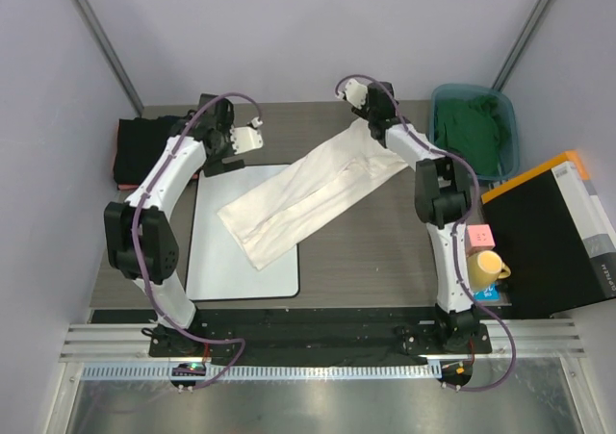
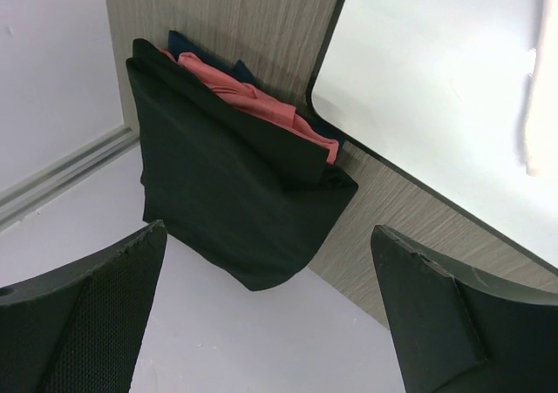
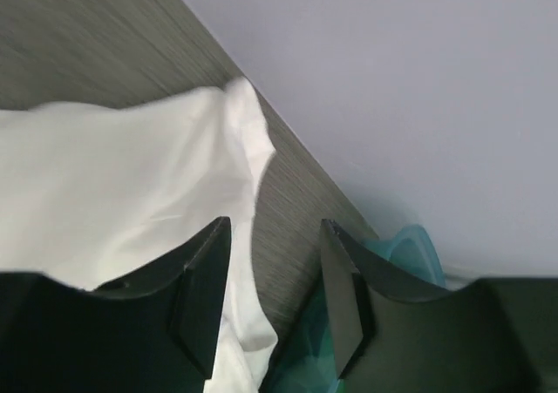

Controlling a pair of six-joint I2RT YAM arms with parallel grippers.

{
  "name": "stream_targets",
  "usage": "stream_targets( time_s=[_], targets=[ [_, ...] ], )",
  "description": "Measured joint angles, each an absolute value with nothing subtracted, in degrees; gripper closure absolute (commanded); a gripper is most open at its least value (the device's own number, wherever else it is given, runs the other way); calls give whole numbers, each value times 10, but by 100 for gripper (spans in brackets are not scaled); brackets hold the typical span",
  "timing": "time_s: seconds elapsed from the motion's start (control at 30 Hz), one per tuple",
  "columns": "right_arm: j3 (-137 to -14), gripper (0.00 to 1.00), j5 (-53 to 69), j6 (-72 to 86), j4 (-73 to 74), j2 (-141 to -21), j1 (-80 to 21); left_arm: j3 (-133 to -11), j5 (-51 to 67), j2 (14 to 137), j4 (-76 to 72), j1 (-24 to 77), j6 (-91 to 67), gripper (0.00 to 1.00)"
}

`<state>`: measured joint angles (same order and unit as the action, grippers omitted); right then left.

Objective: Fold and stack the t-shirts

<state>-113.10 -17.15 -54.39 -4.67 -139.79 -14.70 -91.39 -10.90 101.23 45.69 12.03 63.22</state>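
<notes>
The top view is looking straight down on the whole counter (image 1: 385, 251); the wrist views are looking closely at its folded stack (image 2: 227, 184) and white t-shirt (image 3: 113, 175).

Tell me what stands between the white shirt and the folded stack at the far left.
The left arm: its forearm crosses the gap between the white shirt and the stack. The white board's left part also shows there.

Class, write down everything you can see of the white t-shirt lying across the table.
The white t-shirt is soft, creased cloth, folded lengthwise into a long band. It lies flat and diagonal: its near-left end rests on the white board, its far-right end on the wood-grain table, beneath the right pincer. That pincer's jaws stand apart above the cloth's far corner; whether they touch it is unclear.
</notes>
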Motion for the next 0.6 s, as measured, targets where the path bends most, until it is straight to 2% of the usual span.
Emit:
stream_targets(
  time_s=[0.03,0.07,0.13,0.33,0.47,0.6],
  targets=[
    [-1133,57,-152,-529,-5,-1373,-153,-910,-109,1009,453,121,632,0],
    [-1133,75,-126,-520,32,-1350,-160,-902,-109,1004,442,121,631,0],
    [-1121,98,-62,-507,118,-1282,-183,-886,-111,997,415,123,626,0],
    [-1009,99,99,-507,273,-1099,-314,-833,-111,962,336,128,580,0],
    [-957,99,176,-509,337,-1101,-393,-821,-132,921,291,132,496,0],
    [-936,99,208,-509,382,-1144,-403,-820,-179,870,253,133,414,0]
  ],
)
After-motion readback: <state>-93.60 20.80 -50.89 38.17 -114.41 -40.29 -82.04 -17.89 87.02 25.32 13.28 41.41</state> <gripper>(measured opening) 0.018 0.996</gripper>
